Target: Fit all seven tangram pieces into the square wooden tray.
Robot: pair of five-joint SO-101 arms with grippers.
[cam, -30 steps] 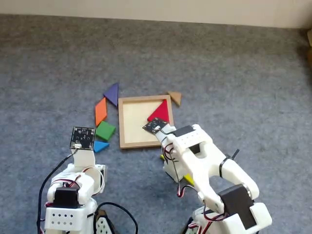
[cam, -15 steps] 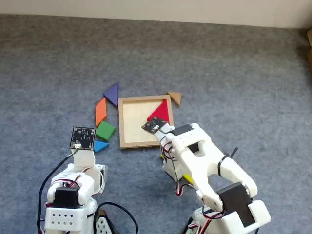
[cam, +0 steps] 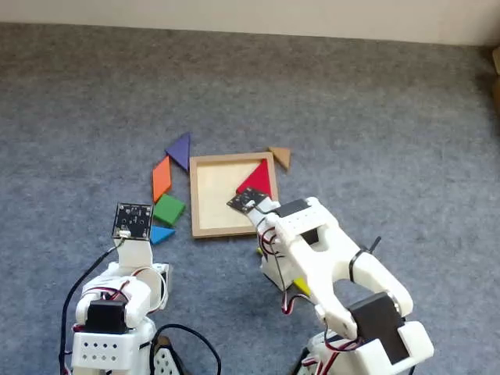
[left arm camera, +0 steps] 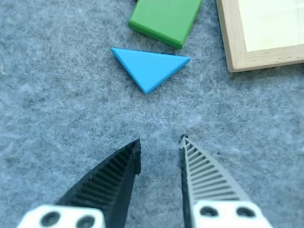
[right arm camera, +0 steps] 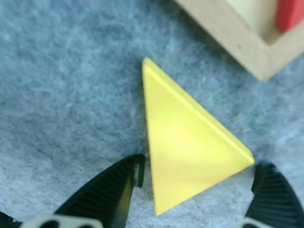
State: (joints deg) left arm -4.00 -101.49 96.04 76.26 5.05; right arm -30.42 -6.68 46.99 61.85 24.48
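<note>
Tray: flat on grey carpet ahead of both arms, red triangle in its far right corner.
Right gripper: fingers spread wide, straddling the yellow triangle.
Left gripper: fingers narrowly parted over carpet near the blue triangle.
Yellow triangle: flat, just off the tray's near corner, long axis running out from the gripper, sharp tip leading.
</note>
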